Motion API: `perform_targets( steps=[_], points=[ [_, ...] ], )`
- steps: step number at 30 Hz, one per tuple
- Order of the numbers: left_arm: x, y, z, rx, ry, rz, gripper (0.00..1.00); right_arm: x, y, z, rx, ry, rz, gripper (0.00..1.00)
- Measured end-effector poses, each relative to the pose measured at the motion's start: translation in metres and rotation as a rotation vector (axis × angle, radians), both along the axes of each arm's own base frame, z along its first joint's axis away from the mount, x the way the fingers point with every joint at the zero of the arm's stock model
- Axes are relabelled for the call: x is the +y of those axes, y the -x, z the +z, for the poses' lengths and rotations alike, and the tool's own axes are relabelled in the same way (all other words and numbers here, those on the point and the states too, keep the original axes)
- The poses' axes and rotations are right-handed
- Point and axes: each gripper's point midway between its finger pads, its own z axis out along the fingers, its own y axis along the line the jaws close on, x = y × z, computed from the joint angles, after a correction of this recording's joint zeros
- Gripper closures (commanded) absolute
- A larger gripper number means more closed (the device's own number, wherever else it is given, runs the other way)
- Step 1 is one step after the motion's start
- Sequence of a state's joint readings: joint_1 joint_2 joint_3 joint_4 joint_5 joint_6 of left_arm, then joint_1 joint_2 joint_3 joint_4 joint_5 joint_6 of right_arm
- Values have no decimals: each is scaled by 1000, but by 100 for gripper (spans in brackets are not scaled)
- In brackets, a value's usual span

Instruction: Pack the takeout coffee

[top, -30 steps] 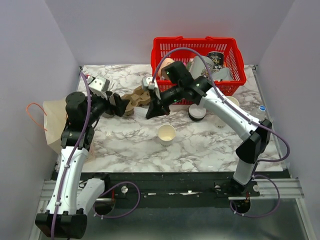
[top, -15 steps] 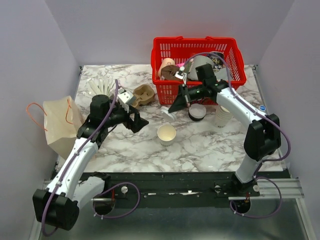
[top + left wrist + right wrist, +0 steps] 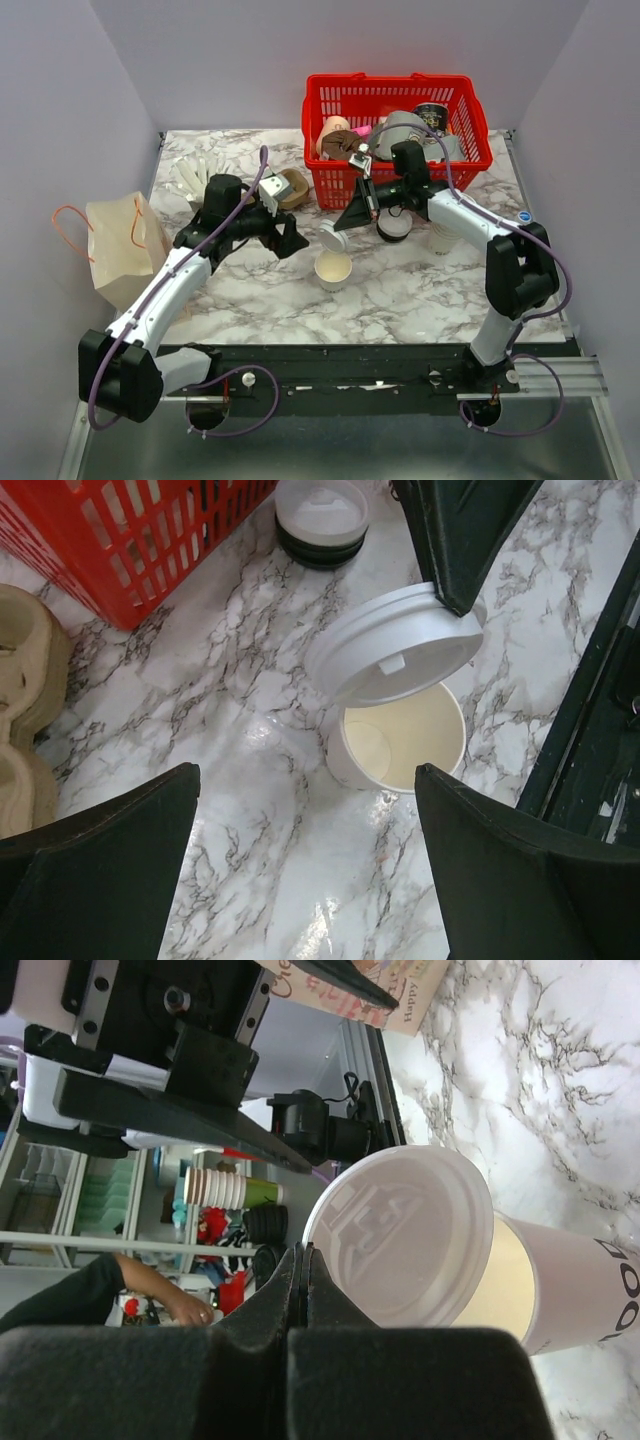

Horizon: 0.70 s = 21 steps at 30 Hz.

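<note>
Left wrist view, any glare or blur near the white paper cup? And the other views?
Left wrist view: small white paper cup and round white plastic lid are sharp; glare streaks the marble table; left fingers are dark, soft. Right wrist view: right fingers blurred, lid crisp. Top external view: even light, soft shadows.

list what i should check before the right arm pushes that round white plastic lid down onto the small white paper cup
1. Grip: round white plastic lid pinched at its rim by the right gripper: ok.
2. Alignment: lid level and centred over the small white paper cup: not ok, it is tilted and off-centre.
3. Cup upright on the marble table: ok.
4. Support: left gripper steadying the cup: not ok, it is open and apart from the cup.
5. Destination: brown paper bag open to receive the cup: cannot tell.
</note>
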<state>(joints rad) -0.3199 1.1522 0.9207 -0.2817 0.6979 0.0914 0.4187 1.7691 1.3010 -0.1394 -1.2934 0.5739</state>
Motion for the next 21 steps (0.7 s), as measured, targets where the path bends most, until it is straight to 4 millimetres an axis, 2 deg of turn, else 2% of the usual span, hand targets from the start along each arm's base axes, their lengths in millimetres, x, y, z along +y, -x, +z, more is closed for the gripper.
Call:
perform_targets(
  steps=[5,14,17,21],
  points=[
    [-13,2,-10,12,-10,-46,4,2,-2,-3,0,-17,16,99],
    [-27,-4,-14,-16,-8,-82,4,2,0,-10,-21,-37,30,99],
    [-29,-5,-15,-27,-6,-89,4,0,7,-16,-9,-34,37,99],
    [-31,-3,-19,-28,-6,-93,4,-6,19,-43,109,29,20,99]
  ],
)
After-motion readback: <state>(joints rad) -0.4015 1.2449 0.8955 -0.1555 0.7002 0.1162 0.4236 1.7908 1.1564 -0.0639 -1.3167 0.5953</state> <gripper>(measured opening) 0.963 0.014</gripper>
